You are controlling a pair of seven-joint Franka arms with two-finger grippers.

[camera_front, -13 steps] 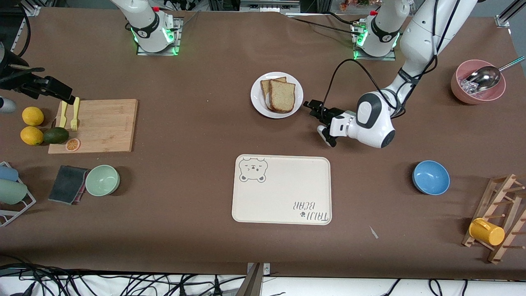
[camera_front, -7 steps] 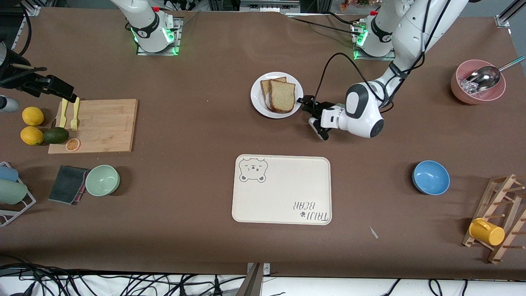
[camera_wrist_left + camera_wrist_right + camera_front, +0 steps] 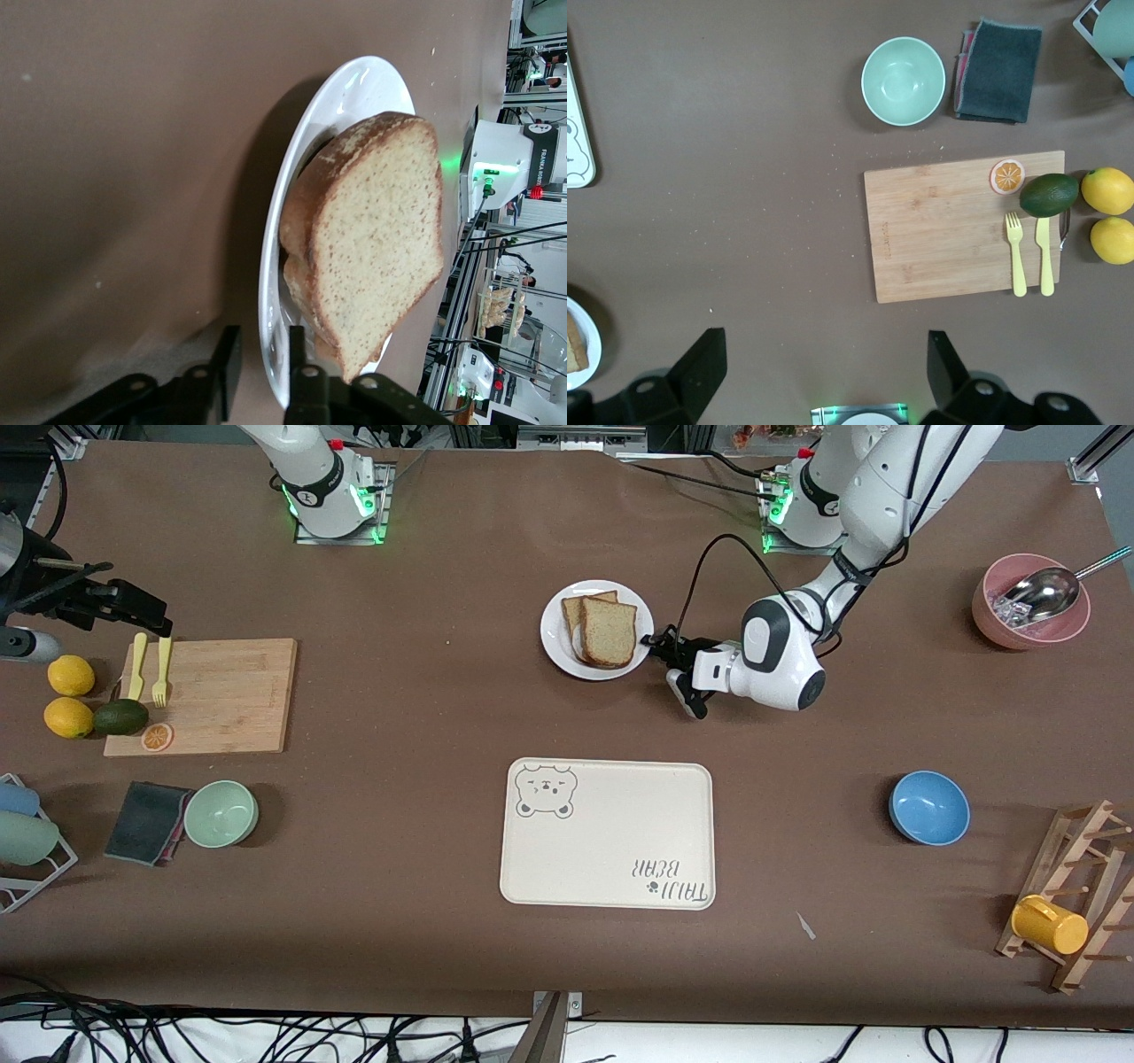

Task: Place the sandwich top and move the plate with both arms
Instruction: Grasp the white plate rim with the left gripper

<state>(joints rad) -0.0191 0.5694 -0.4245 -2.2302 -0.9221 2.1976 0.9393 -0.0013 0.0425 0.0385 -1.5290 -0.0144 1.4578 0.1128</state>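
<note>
Moved in since earlier: left gripper (image 3: 660, 646), now at plate (image 3: 558, 651) rim. Top (image 3: 609, 631) on plate.

Left wrist: fingers (image 3: 295, 363) spread, straddling rim.

Right wrist: right gripper (image 3: 819, 372) wide open, waiting above board (image 3: 948, 221).

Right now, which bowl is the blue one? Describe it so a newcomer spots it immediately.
Start at the cream tray with the bear print, near the front camera at mid-table. Go along the table toward the left arm's end, short of the wooden rack holding a yellow cup: the blue bowl sits there alone. It is empty, whereas the pink bowl holds a metal scoop.
</note>
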